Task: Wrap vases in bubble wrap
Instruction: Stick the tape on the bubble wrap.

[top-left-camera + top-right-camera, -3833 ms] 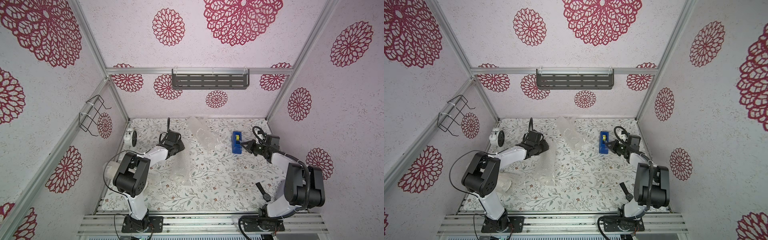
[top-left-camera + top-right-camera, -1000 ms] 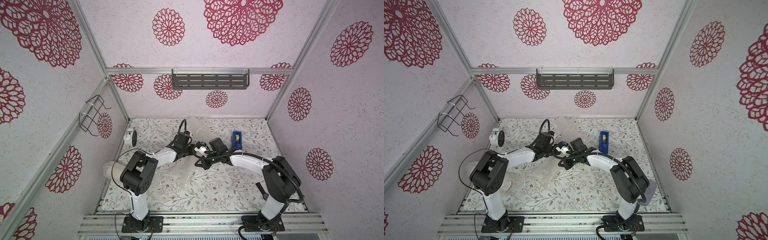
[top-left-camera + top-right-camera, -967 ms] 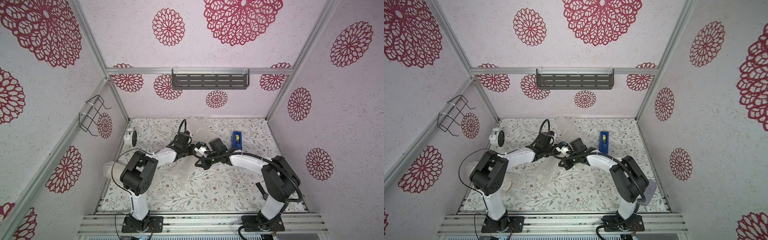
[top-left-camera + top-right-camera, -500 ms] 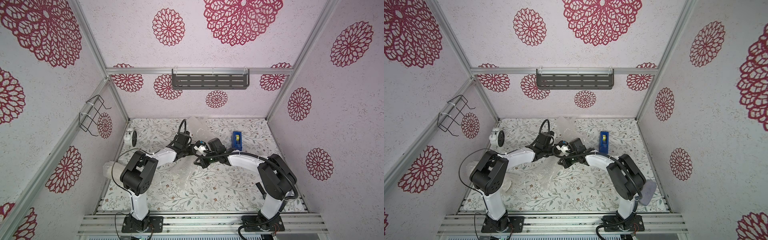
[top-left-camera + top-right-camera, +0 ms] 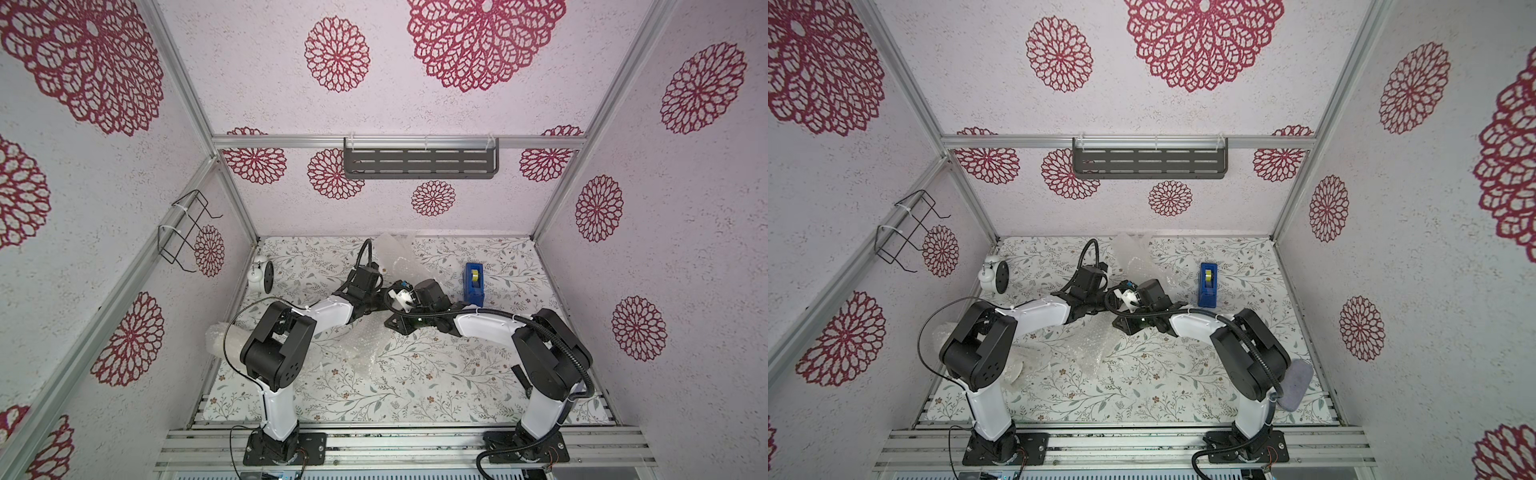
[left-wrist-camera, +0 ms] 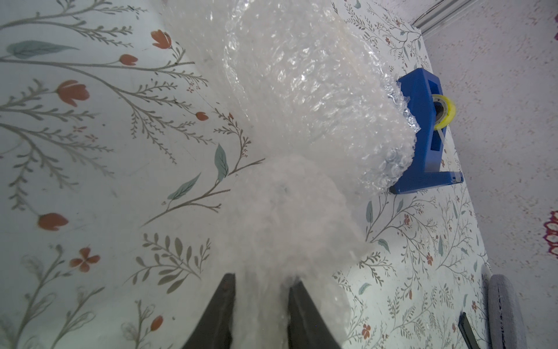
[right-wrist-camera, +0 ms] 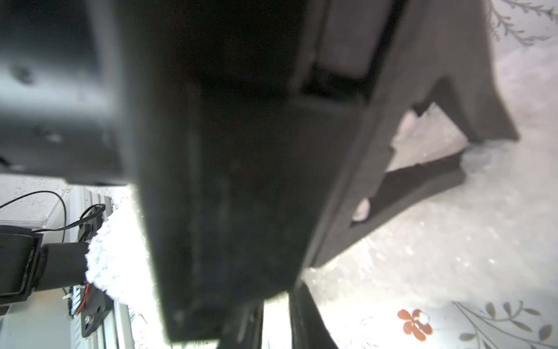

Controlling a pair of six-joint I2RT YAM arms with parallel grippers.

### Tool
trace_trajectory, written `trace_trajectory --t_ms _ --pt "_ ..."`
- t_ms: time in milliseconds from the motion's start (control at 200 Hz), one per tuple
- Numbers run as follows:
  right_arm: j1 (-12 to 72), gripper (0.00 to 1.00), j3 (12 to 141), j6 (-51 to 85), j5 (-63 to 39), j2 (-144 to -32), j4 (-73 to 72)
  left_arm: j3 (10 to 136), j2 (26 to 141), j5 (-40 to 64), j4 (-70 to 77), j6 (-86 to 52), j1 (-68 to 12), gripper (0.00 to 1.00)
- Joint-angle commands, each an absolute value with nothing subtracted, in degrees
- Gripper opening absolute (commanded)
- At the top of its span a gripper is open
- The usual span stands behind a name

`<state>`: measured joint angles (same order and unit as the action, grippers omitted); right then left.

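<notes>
1 view only, left wrist | left tool (image 6: 262,279) clamps bubble wrap (image 6: 302,105)

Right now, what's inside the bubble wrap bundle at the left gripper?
Only cloudy layers of the bubble wrap bundle show. It is rounded like a cylinder, and its near end is pinched by the left gripper. Its contents are covered, so I cannot tell what it holds.

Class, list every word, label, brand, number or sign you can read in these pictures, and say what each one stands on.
No text can be read anywhere in these views.
Blue tape dispenser: no label or brand shows.
Clock at the table's left edge: any numerals on its dark face are too small to read.
Bubble wrap: no print shows.
</notes>
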<state>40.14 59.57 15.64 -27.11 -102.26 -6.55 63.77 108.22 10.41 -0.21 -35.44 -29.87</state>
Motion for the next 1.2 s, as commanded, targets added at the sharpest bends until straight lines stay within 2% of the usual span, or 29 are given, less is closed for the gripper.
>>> trace_trajectory --t_ms 0,195,485,716,846,1046,1196 --pt "40.9 0.23 58.5 18.7 -20.6 -100.3 -8.9 60.0 110.9 12.2 -11.2 -35.7 -32.0 0.3" --pt "42.6 0.35 57.5 21.1 -15.5 -99.3 -10.3 59.2 110.1 12.0 -10.5 -36.6 -32.0 0.3" --pt "44.6 0.36 57.3 23.8 -7.9 -99.0 -11.4 58.6 109.1 11.3 -10.5 -37.2 -32.0 0.3" --pt "45.4 0.37 55.4 27.0 -6.4 -97.6 -15.6 58.1 108.8 10.9 -10.1 -37.5 -32.0 0.29" --pt "46.1 0.43 54.8 26.5 -1.7 -96.6 -15.3 57.7 108.6 11.0 -9.8 -37.8 -32.0 0.29" --pt "46.7 0.46 54.9 26.9 -4.1 -97.5 -16.8 57.0 108.1 10.9 -9.4 -38.1 -32.0 0.28" --pt "46.9 0.43 55.0 27.7 -6.4 -97.0 -18.2 57.0 108.1 10.6 -9.2 -38.5 -32.0 0.28"
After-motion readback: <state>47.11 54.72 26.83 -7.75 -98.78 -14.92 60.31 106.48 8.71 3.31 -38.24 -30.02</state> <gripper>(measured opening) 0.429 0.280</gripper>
